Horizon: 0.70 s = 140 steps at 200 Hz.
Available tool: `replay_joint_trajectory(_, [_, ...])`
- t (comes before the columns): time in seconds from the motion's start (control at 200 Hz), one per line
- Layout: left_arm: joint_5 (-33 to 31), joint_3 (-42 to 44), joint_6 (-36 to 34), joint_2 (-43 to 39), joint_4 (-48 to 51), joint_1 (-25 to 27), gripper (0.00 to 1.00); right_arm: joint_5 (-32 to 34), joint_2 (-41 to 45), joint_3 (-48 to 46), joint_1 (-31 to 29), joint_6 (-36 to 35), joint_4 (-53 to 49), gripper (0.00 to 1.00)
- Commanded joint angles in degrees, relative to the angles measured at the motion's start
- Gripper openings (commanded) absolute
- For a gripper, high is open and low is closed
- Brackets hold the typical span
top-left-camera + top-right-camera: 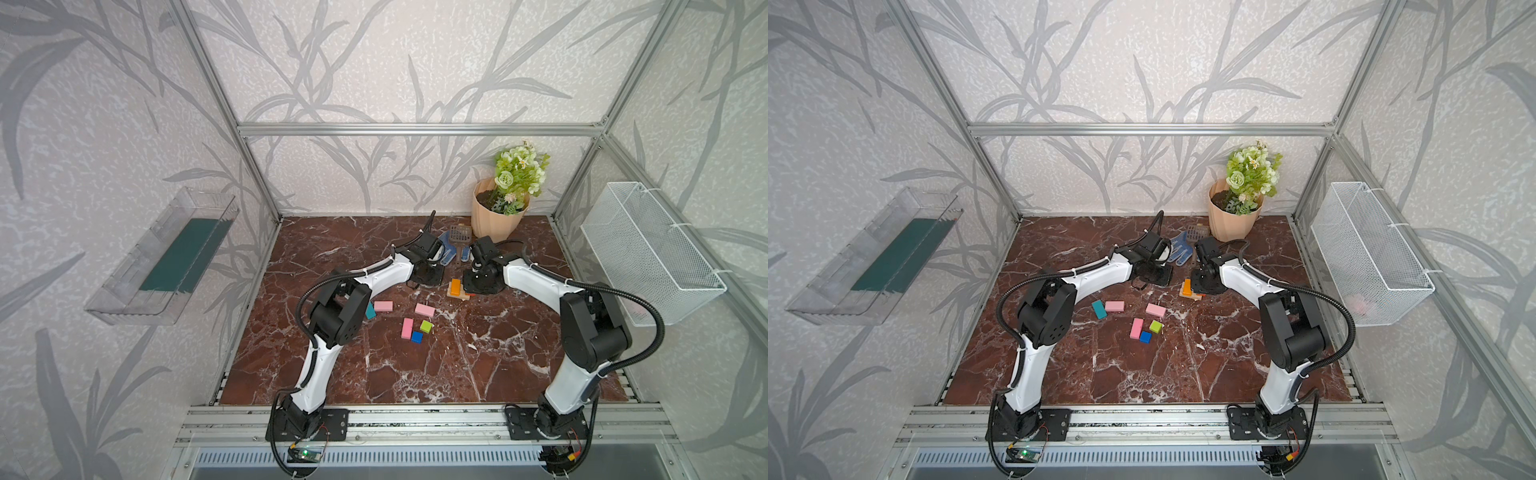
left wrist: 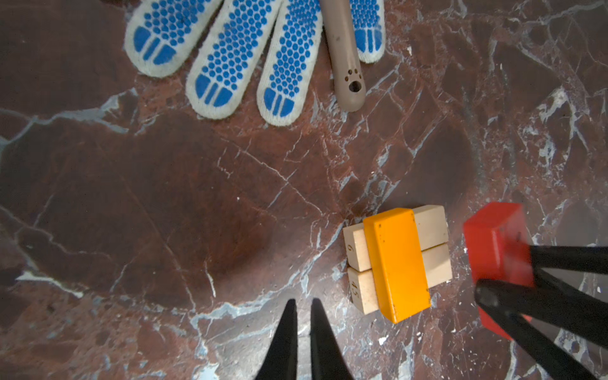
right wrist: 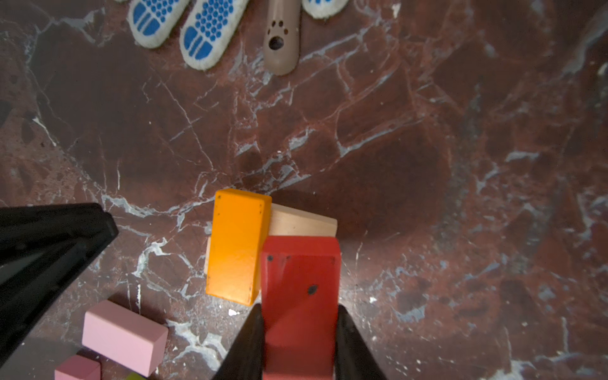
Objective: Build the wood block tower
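Note:
The tower is two tan blocks lying side by side with an orange block across them. My right gripper is shut on a red block, held close beside the orange one; contact with the tan blocks cannot be told. My left gripper is shut and empty, just left of the tower. Three loose pink blocks, a teal block, a green cube and a blue cube lie nearer the front.
A blue dotted glove and a tan scoop handle lie just behind the tower. A beige flowerpot stands at the back right. A white wire basket hangs on the right wall, a clear tray on the left.

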<state>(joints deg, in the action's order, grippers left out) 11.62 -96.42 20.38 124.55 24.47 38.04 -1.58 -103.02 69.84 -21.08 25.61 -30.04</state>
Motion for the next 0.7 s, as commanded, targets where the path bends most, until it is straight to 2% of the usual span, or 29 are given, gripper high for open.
replay_joint_trajectory(0.0, [0.42, 0.09, 0.27, -1.29, -0.04, 0.45, 0.13, -0.53, -2.22, 1.81, -0.27, 0.77, -0.70, 0.32])
replay_joint_trajectory(0.34, [0.95, -0.08, 0.18, -1.68, -0.04, 0.73, 0.12, -0.79, -4.71, 2.70, -0.54, 1.03, -0.02, 0.37])
replay_joint_trajectory(0.525, [1.09, 0.09, 0.18, -1.86, -0.04, 0.82, 0.12, -1.01, -4.12, 2.17, -0.54, 1.20, 0.69, 0.45])
replay_joint_trajectory(0.695, [1.13, 0.18, 0.06, -2.11, -0.03, 0.85, 0.12, -1.07, -3.03, 2.21, -0.50, 1.20, 0.45, 0.46])
